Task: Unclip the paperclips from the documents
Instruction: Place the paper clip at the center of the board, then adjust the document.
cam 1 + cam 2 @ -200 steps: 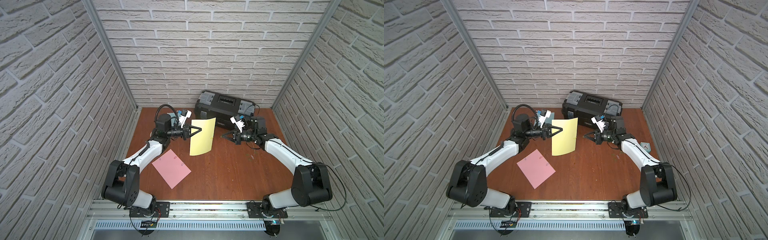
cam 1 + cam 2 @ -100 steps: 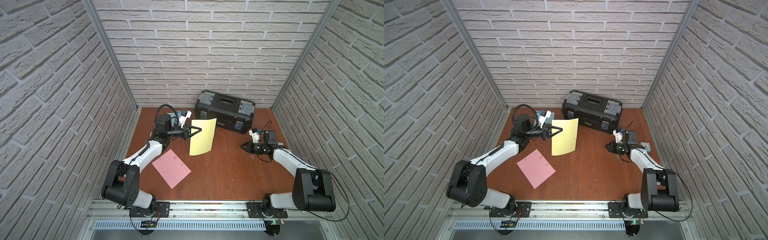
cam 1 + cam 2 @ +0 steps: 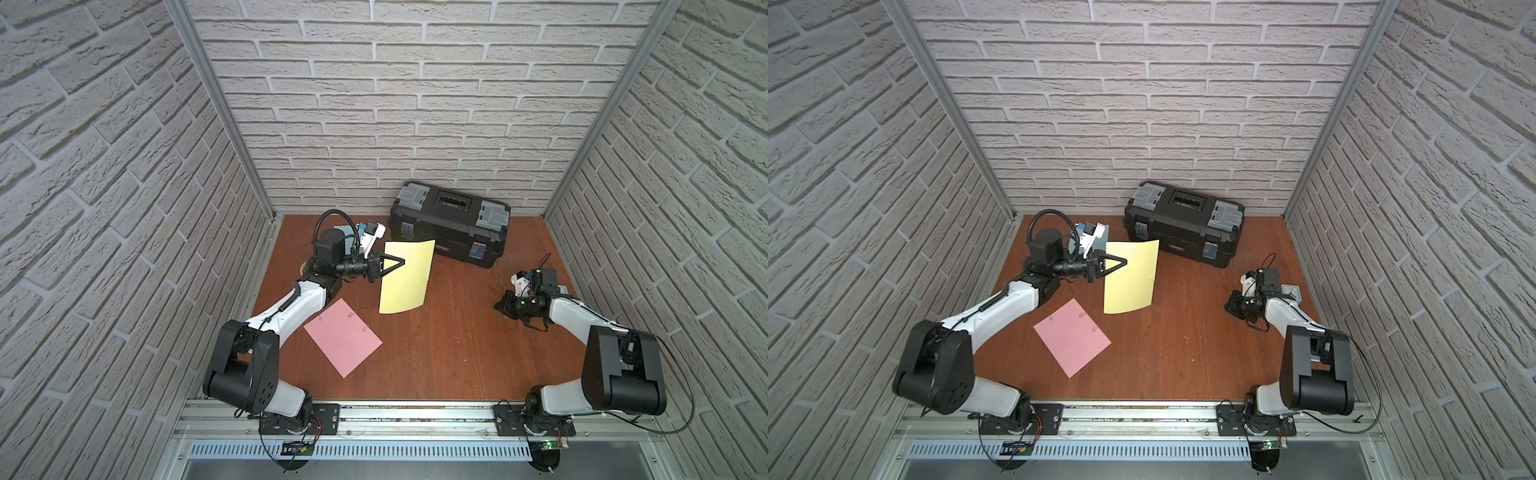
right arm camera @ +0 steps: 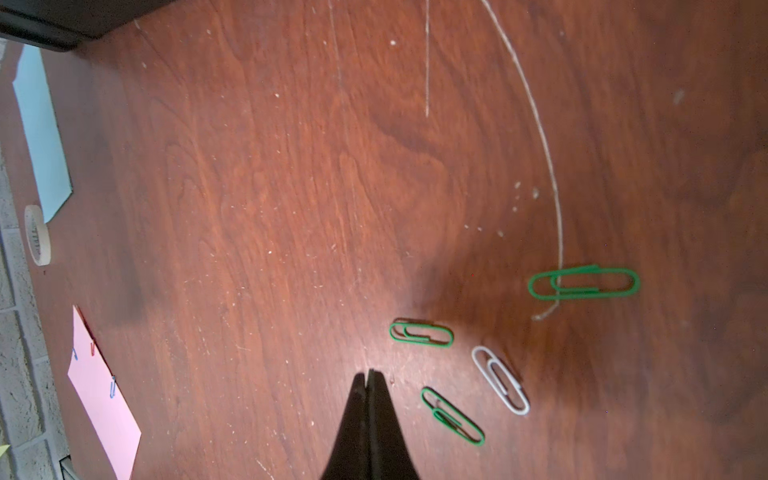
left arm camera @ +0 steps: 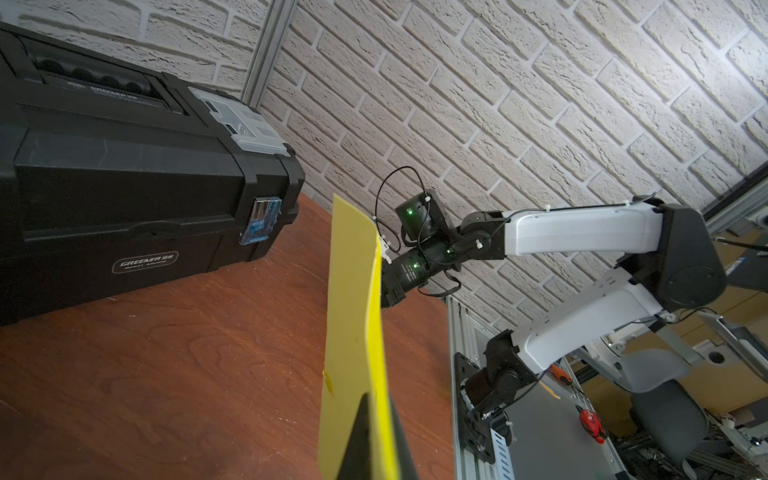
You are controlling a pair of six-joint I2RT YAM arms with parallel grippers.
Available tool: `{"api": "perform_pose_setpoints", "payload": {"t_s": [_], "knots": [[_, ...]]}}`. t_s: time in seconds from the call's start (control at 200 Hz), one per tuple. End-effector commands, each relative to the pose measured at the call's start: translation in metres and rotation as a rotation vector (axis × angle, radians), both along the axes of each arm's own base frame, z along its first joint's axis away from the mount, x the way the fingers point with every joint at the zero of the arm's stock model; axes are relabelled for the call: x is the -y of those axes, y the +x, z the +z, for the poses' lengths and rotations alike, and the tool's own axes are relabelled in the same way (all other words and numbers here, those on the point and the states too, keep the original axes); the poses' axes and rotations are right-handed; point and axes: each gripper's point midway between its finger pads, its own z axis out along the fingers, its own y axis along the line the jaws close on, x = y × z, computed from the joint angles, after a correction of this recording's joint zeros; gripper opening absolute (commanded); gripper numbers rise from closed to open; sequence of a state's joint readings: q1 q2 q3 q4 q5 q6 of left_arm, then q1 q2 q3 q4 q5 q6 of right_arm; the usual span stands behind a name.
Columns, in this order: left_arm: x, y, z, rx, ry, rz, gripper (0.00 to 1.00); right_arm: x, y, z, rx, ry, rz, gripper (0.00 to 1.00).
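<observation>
The yellow sheet (image 3: 405,276) hangs upright over the table (image 3: 436,353). The left gripper (image 3: 400,262) is clamped on its near edge, and one yellow clip (image 3: 424,279) sits on the opposite edge. The pink sheet (image 3: 343,336) lies flat on the wood just beside the left arm, with three clips (image 3: 352,314) along the edges around its far corner. The light blue sheet (image 4: 43,137) lies flat at the back left of the table, and a tape roll (image 4: 37,235) stands just beside it. On the right side, green clips (image 4: 420,332), three in all, and one silver clip (image 4: 500,380) lie loose on the bare wood, apart from every sheet. The right gripper (image 4: 369,372) is low over the wood just beside them, its jaws pressed together with nothing between them. A black toolbox (image 3: 451,224) stands against the back wall, and a teal clock (image 3: 1291,292) sits behind the right wrist.
</observation>
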State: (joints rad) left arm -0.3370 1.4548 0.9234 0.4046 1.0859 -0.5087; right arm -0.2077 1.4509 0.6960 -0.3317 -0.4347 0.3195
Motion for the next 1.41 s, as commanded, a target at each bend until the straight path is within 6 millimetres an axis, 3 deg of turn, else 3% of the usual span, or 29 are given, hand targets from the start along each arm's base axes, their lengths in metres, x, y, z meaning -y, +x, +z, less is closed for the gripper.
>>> {"api": "perform_pose_setpoints", "payload": {"t_s": [0.0,0.24,0.63,0.86,1.17,1.29,1.4], "knots": [[0.002,0.0,0.009,0.054,-0.007,-0.007,0.0,0.006,-0.005,-0.007,-0.032,-0.015,-0.02,0.04],[0.003,0.0,0.008,0.054,-0.003,-0.003,0.0,0.012,-0.008,-0.004,-0.047,-0.052,-0.027,0.23],[0.007,-0.003,0.003,0.047,0.002,-0.007,0.0,0.005,-0.004,0.01,-0.004,-0.029,0.002,0.3],[0.01,0.0,0.005,0.038,-0.007,-0.027,0.0,-0.042,0.015,0.049,0.189,0.059,0.193,0.37],[0.018,-0.007,0.01,0.037,-0.02,-0.065,0.0,-0.139,0.019,0.141,0.572,0.162,0.624,0.62],[0.024,-0.014,0.013,0.044,-0.024,-0.087,0.0,-0.162,0.017,0.167,0.686,0.258,0.717,0.67],[0.028,-0.018,0.019,0.048,-0.029,-0.107,0.0,-0.175,0.016,0.178,0.744,0.301,0.776,0.7]]}}
